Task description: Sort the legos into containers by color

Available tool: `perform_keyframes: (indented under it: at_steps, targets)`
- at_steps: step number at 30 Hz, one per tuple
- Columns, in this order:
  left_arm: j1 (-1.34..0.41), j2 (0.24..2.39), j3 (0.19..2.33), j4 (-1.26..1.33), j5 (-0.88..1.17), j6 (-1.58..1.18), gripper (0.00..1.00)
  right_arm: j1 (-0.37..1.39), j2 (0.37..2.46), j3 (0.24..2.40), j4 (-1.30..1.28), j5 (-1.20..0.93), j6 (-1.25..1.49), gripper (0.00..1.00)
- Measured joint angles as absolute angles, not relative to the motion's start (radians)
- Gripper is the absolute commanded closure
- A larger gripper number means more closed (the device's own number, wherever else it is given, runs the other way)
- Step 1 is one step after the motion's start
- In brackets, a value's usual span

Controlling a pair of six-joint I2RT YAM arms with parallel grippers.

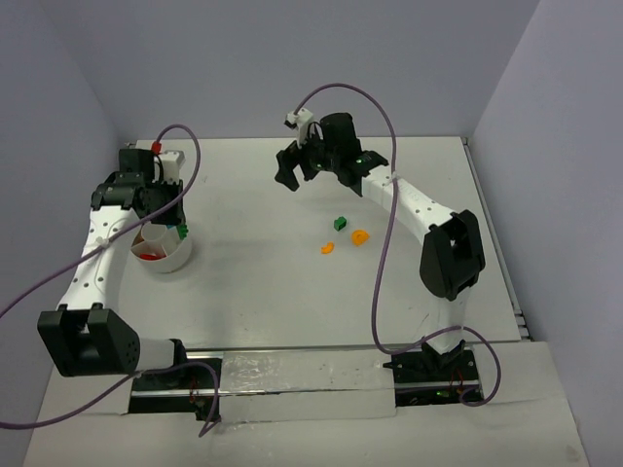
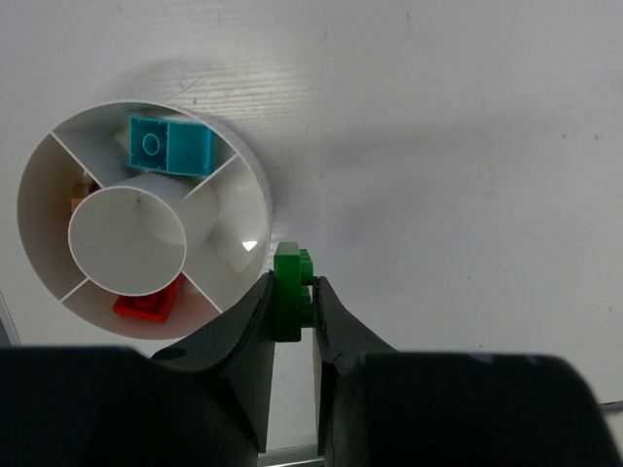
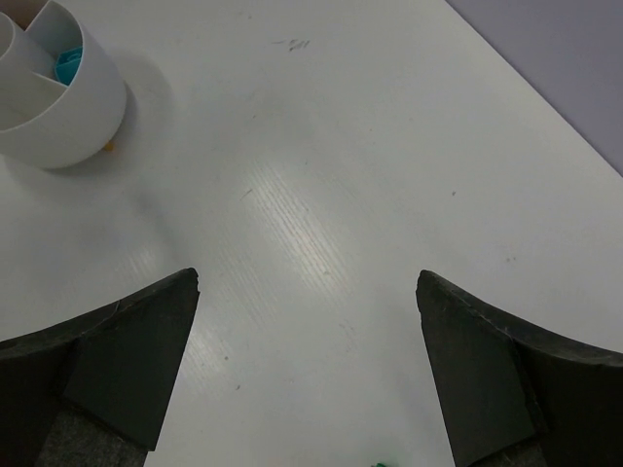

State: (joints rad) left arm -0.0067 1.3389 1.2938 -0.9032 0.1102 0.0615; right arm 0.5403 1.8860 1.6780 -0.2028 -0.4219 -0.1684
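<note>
The white divided bowl [image 1: 170, 261] stands at the table's left. In the left wrist view its compartments [image 2: 234, 243] hold a cyan lego [image 2: 167, 146], a red lego [image 2: 148, 304] and a bit of orange [image 2: 78, 199]. My left gripper [image 2: 292, 287] is shut on a green lego [image 2: 287, 268], just beside the bowl's rim; from above that gripper [image 1: 178, 230] is at the bowl's right edge. My right gripper [image 1: 300, 167] hangs open and empty over the far middle of the table. A green lego [image 1: 340, 223] and two orange legos [image 1: 360, 235] [image 1: 327, 247] lie loose on the table.
In the right wrist view the open gripper [image 3: 307, 292] looks across bare table toward the bowl [image 3: 58, 107] at top left. A green speck [image 3: 384, 463] shows at that view's bottom edge. Purple cables loop above both arms.
</note>
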Motion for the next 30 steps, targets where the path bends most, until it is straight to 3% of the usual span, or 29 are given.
perform_keyframes:
  at_steps: [10,12,15,21,25,30]
  targets:
    - [0.003,1.414,1.299,-0.904,0.038,0.073,1.0,0.529,1.888,1.679,-0.228,-0.436,-0.146,0.0]
    - [0.012,1.42,1.3,-0.901,0.023,0.074,0.93,0.528,1.888,1.679,-0.23,-0.438,-0.146,0.0]
    - [0.021,1.43,1.3,-0.899,-0.001,0.075,0.74,0.527,1.888,1.68,-0.234,-0.438,-0.146,0.0]
    - [0.021,1.443,1.3,-0.899,-0.026,0.086,0.61,0.526,1.889,1.687,-0.237,-0.438,-0.146,0.0]
    - [0.021,1.444,1.3,-0.899,-0.036,0.089,0.44,0.523,1.89,1.689,-0.241,-0.438,-0.146,0.0]
    - [0.021,1.454,1.301,-0.899,-0.037,0.095,0.35,0.517,1.89,1.689,-0.246,-0.438,-0.147,0.0]
